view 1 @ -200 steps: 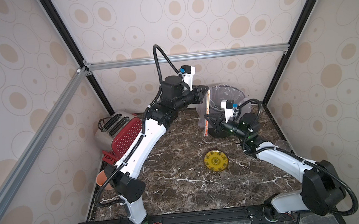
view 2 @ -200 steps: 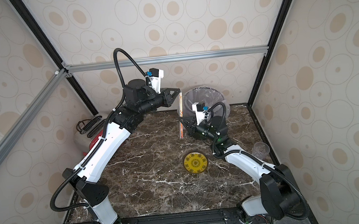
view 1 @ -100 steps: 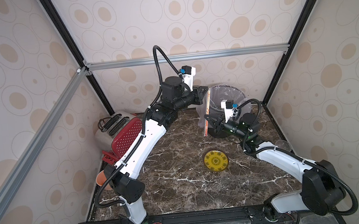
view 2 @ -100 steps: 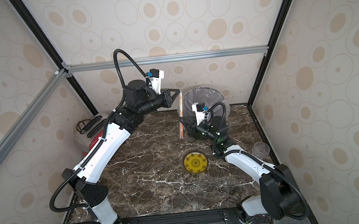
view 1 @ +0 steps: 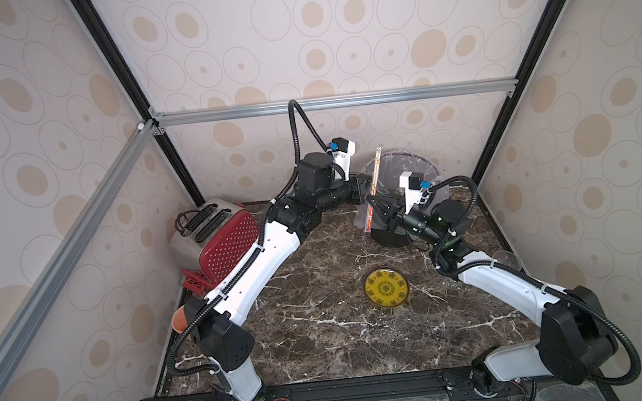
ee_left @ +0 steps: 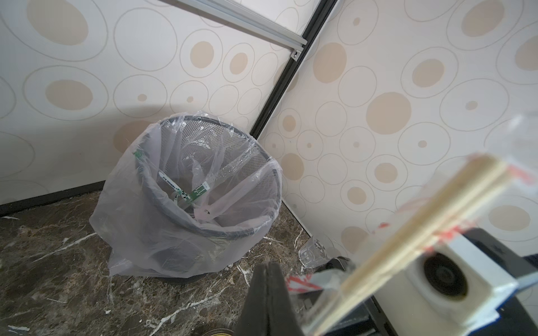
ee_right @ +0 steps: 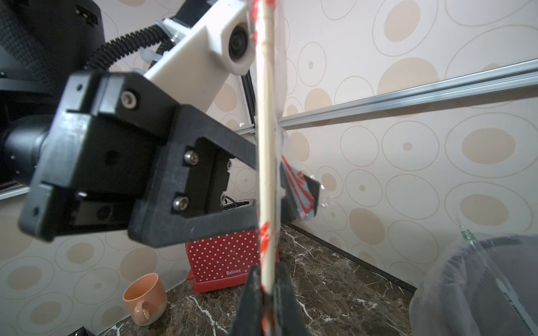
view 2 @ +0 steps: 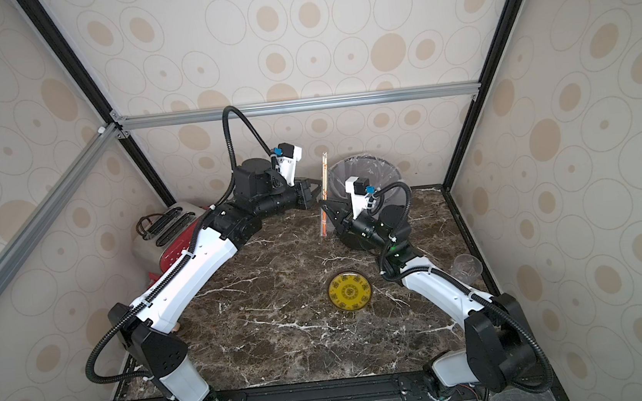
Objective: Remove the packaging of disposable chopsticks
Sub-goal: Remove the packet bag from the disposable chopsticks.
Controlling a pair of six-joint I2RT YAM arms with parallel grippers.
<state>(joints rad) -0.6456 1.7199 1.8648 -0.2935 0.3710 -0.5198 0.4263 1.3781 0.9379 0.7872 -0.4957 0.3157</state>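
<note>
The disposable chopsticks [ee_right: 265, 145] stand upright in the air in front of the bin, still inside the packaging [view 1: 373, 180], a clear sleeve with orange-red stripes that shows in both top views [view 2: 323, 193]. My right gripper [ee_right: 266, 270] is shut on the lower part of the sticks through the sleeve. Higher up, from the left, my left gripper [ee_left: 269, 266] is shut, with a red-striped side flap of the packaging [ee_left: 302, 282] at its tips. In the left wrist view the chopsticks [ee_left: 407, 247] are blurred.
A grey mesh bin [view 1: 420, 160] lined with a clear bag stands in the back right corner, right behind the grippers. A red toaster [view 1: 218, 235] and an orange cup [ee_right: 144, 296] are at the left. A yellow disc [view 1: 386, 287] lies mid-table, and a clear cup [view 2: 467, 269] stands by the right wall.
</note>
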